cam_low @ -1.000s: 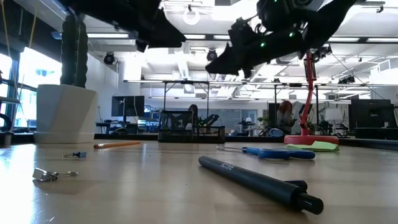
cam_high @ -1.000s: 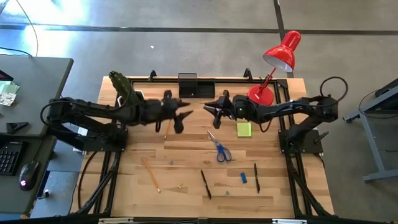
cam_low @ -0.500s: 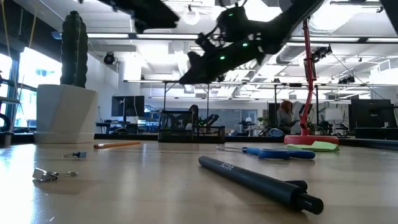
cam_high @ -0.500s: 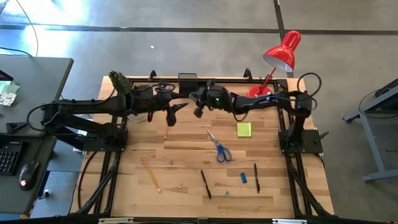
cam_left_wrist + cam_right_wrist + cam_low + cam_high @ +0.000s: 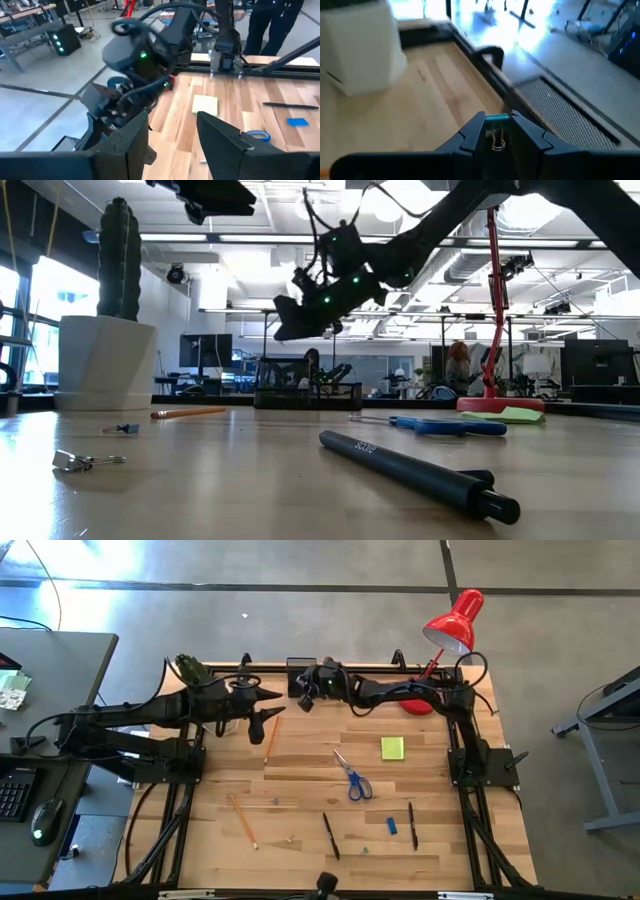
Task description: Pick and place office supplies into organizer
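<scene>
So the right gripper (image 5: 303, 693) is stretched out right over the small black mesh organizer box (image 5: 301, 671) at the far edge of the wooden table (image 5: 300, 775), hanging above it and not touching. From the right wrist view its two dark fingers (image 5: 470, 135) are pinched on a tiny binder clip with a teal body and silver wire handles (image 5: 496, 125), and you can see the mesh of the organizer (image 5: 560, 120) just beyond the fingertips. In the low view that gripper (image 5: 290, 320) floats above the organizer (image 5: 306, 393).

The left gripper (image 5: 262, 712) sits just beside the organizer, on the cactus side, up in the air. Its fingers (image 5: 220, 145) are spread apart with nothing between them.

Rest of the supplies, taking the organizer as the landmark: a thin orange-wood pencil (image 5: 270, 738) lies closest, just in front. The blue-handled scissors (image 5: 352, 776) and the yellow-green square sticky-note pad (image 5: 392, 748) are further out toward the red desk lamp (image 5: 446, 640) side. Well away at the near part of the table are a second pencil (image 5: 242, 820), two black pens (image 5: 331, 836) (image 5: 412, 825) and a small blue eraser (image 5: 392, 826). The green cactus in a white pot (image 5: 105, 320) stands at the corner beside the organizer.
</scene>
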Tool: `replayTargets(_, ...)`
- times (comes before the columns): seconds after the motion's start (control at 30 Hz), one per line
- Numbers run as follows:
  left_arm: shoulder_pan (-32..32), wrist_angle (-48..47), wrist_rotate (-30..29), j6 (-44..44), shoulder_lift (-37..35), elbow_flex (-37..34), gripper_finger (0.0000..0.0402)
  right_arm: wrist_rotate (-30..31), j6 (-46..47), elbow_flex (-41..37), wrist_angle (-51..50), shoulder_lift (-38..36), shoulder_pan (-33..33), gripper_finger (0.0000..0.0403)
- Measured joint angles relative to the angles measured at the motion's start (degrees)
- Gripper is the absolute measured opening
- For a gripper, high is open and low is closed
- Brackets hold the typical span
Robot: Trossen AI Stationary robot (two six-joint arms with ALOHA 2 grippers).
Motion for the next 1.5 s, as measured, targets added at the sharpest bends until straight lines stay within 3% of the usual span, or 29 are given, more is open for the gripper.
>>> replayTargets(0.27,0.0,0.1,0.0,-0.6,0.0,0.0,0.0156,-0.4,1.6,0.7,-3.1,0.5,-2.8,0.0073)
replayTargets(0.5,0.0,0.1,0.0,-1.1,0.0,0.0,0.0156,-5.7,2.1,0.7,-3.3,0.5,-4.2,0.0077)
replayTargets(0.93,0.0,-1.3,0.0,-1.5,0.0,0.0,0.0156,-5.3,1.5,0.7,-7.4,0.5,-4.0,0.0182)
replayTargets(1.2,0.0,-1.8,0.2,-1.8,0.0,0.0,0.0156,-5.6,-1.0,0.7,-18.1,-1.8,-0.9,0.0193)
replayTargets(1.33,0.0,-2.9,1.5,-2.8,0.0,0.0,0.0156,-3.1,-2.1,0.7,-26.3,-4.2,3.6,0.0183)
replayTargets(1.5,0.0,-3.5,3.4,-3.8,0.0,0.0,0.0156,6.0,-3.0,-1.0,-32.8,-5.0,11.0,0.0166)
